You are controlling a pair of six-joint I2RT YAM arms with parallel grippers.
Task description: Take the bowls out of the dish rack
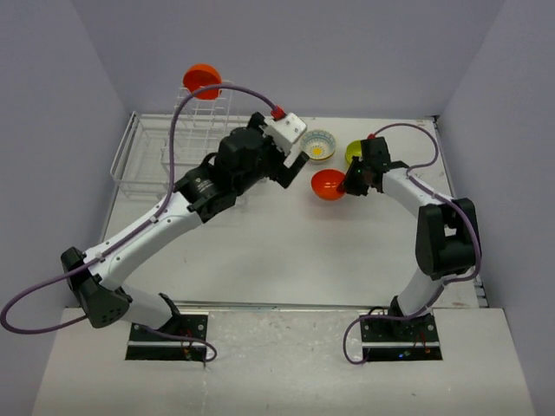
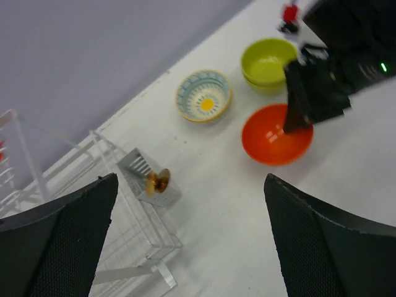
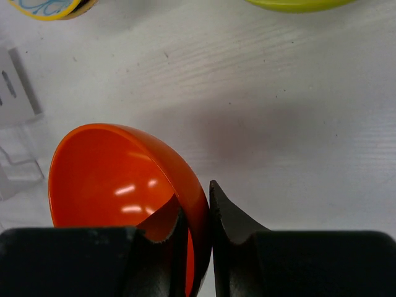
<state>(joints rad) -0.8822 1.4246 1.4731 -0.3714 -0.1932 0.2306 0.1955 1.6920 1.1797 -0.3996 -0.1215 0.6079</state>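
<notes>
The right gripper (image 3: pixel 197 207) pinches the rim of a small round orange-red bowl (image 1: pixel 328 185) just above the white table (image 1: pixel 260 251), beside a lime-green bowl (image 1: pixel 354 152). The left gripper (image 1: pixel 293 170) is spread wide near the white wire dish rack (image 1: pixel 143 165).

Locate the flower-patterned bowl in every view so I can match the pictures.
Top external: flower-patterned bowl at upper centre, left of the lime-green bowl.
Left wrist: flower-patterned bowl at upper centre, left of the lime-green bowl.
Right wrist: only its rim shows, at the top-left corner.
Shared landmark: the lime-green bowl, to its right in all three views.
</notes>
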